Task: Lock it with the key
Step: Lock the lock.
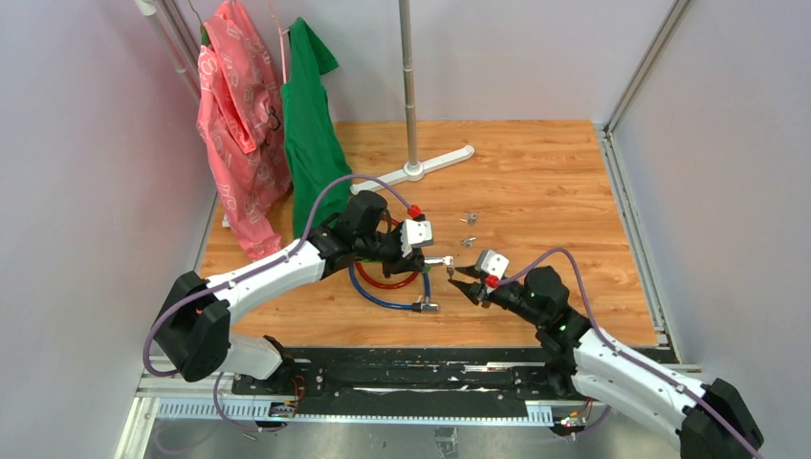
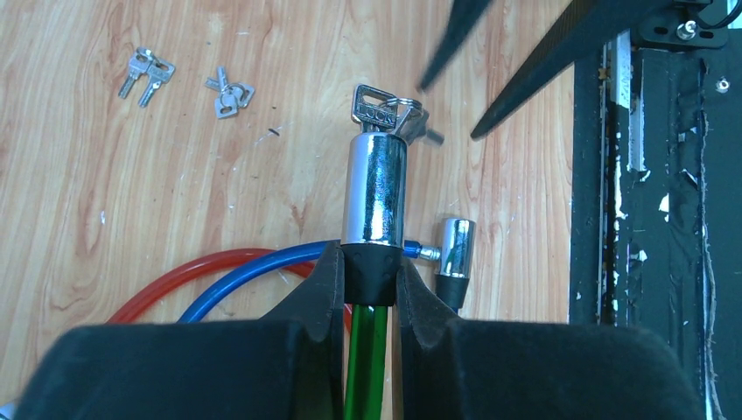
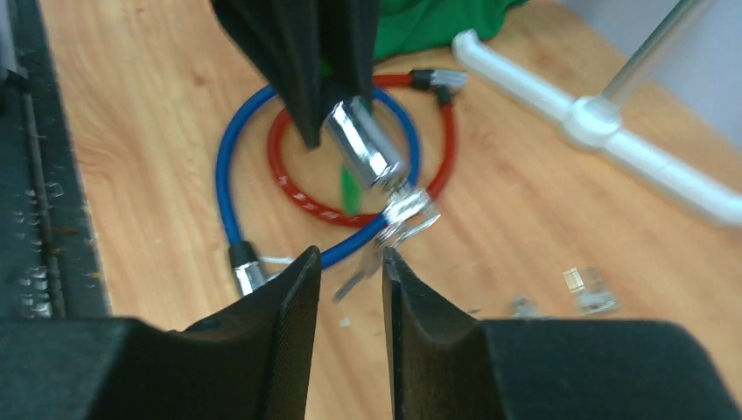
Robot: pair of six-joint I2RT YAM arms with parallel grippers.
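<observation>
Closest in left wrist view: got left hand pinching black collar of green cable, with chrome lock barrel upright above fingers. Seeing key seated in barrel's top, with ring and second key hanging off it. Reading right hand as spread, tips just beside ring, no contact visible. Also got red cable and blue cable lying on wooden surface, spare keys well apart at far left.

Right wrist view: blurry. Shows right hand spread, key just ahead of fingertips, seated in barrel. Can't tell whether second key touches a finger.

Top view: shows both hands nearly tip to tip mid-surface, barrel between them. Pink shirt and green shirt hanging far left.
</observation>
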